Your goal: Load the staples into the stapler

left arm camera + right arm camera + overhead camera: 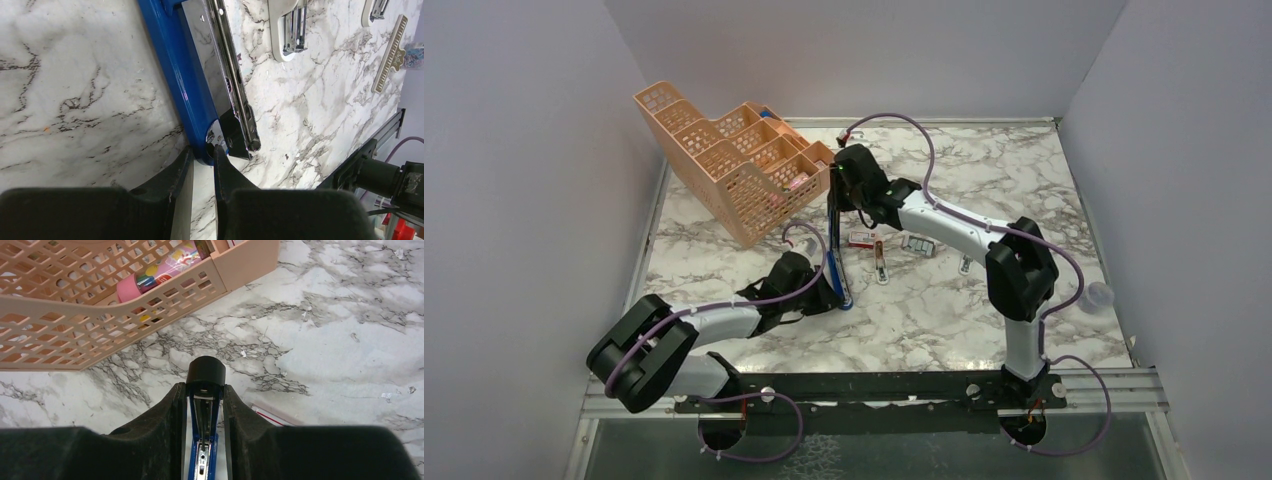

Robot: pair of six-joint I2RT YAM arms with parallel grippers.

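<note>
The blue stapler (836, 245) runs from near to far across the middle of the marble table (1024, 170), with a gripper at each end. My left gripper (837, 295) (202, 150) is shut on the front end of its base. There the blue base (180, 75) and the silver channel (227, 65) lie side by side. My right gripper (835, 190) (205, 390) is opening around the far end, just behind the black cap (205, 372). The staples (917, 243), a small grey ribbed block, lie on the table to the right of the stapler, apart from both grippers.
A peach mesh organiser (724, 160) (100, 330) stands at the back left, close to my right gripper. A red-and-white box (860, 240), a small white stapler (882, 268) (287, 35) and a pale ribbed strip (391, 55) lie to the right. A clear cup (1100, 297) sits at the table's right edge.
</note>
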